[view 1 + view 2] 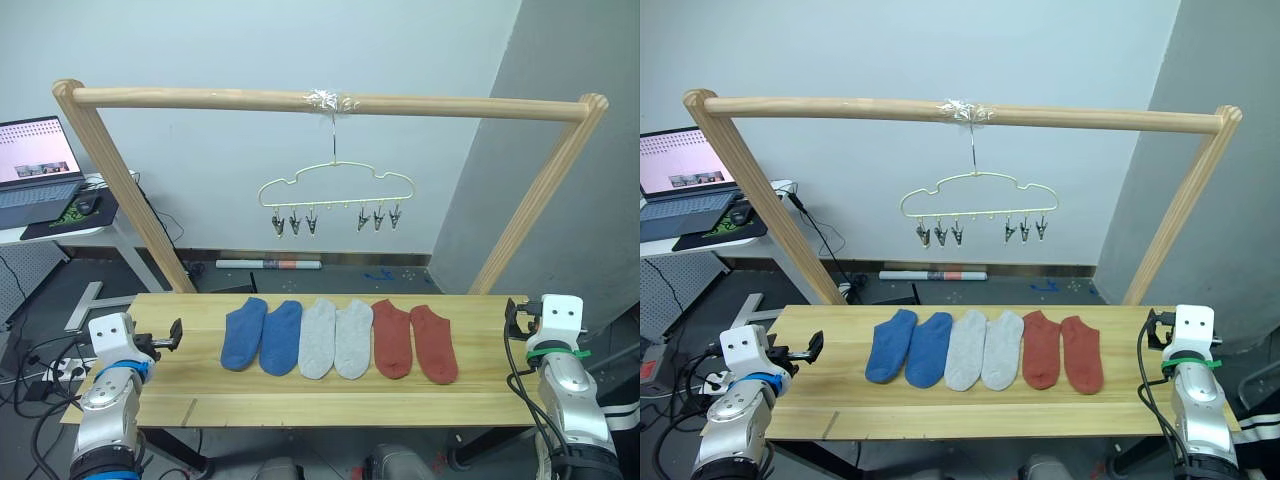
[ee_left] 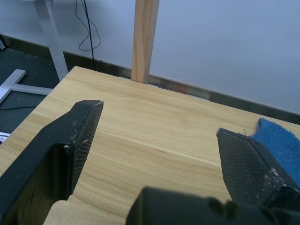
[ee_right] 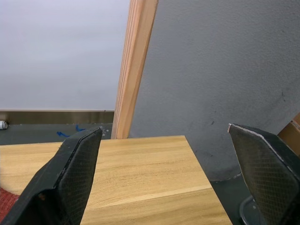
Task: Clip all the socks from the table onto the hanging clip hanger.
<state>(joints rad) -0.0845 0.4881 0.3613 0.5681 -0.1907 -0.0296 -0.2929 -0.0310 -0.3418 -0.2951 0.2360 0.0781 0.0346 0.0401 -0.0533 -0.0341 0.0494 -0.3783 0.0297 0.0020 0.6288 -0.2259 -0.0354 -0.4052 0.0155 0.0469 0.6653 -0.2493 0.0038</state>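
Fingers spread wide and empty on both sides: the left fingers [image 2: 79, 136] over the tabletop's [image 1: 300, 400] left end, the right fingers [image 3: 75, 173] over its right end, both arms low at the edges. Between them six socks [image 1: 338, 339] lie flat in a tight row, blue pair, grey pair, rust pair, each running lengthwise away from the robot across the pale grained planks. Above hangs the thin cream clip hanger [image 1: 336, 185], cloud-shaped, from the wooden frame bar [image 1: 200, 98].
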